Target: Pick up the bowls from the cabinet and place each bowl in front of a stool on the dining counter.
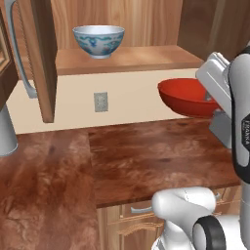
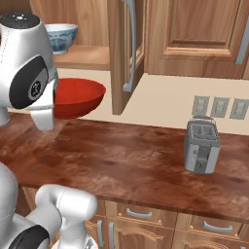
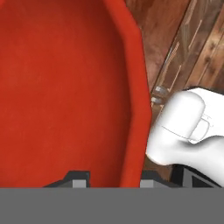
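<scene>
The white arm link at the right edge of the left base view bears small white vertical lettering on a black band, too small to read with confidence. No other text, label, number or sign is legible on any surface.

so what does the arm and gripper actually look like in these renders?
Glossy white rounded arm shells with dark grey to black joints; a round black joint cap with a thin light ring and small marking shows in the right base view. A black band along one link carries small white lettering in the left base view. The gripper has two small dark grey squared fingertips. No cables visible.
</scene>
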Controlling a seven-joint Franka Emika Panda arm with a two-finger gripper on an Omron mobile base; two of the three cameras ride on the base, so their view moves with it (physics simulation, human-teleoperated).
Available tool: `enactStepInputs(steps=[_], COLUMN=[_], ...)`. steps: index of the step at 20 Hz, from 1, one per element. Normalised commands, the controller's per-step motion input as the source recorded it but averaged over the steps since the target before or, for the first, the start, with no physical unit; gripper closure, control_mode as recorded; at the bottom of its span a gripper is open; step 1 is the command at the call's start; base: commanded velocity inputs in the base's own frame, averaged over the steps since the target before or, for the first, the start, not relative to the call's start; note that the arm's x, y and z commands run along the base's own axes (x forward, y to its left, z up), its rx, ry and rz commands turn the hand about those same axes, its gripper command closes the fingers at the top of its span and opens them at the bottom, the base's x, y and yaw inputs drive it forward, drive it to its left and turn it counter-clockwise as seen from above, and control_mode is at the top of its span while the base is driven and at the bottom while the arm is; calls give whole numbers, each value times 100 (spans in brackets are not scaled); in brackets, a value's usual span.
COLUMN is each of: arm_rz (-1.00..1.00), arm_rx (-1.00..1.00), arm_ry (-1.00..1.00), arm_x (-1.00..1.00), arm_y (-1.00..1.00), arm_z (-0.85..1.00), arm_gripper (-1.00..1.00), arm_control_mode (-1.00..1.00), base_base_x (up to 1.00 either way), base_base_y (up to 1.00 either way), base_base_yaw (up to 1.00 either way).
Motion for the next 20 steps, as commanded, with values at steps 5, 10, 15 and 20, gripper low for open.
enactStepInputs(steps=[5, 10, 15, 20], arm_rz=[0, 0, 0, 0], arm_rx=[0, 0, 0, 0], arm_ry=[0, 0, 0, 0], arm_x=[-25, 0, 0, 0], arm_y=[-1, 0, 0, 0], arm_z=[-11, 0, 0, 0], arm_gripper=[100, 100, 100, 100], arm_control_mode=[100, 100, 100, 100], base_base_x=[-12, -100, -75, 0], base_base_y=[-1, -56, -16, 0], base_base_yaw=[0, -17, -78, -100])
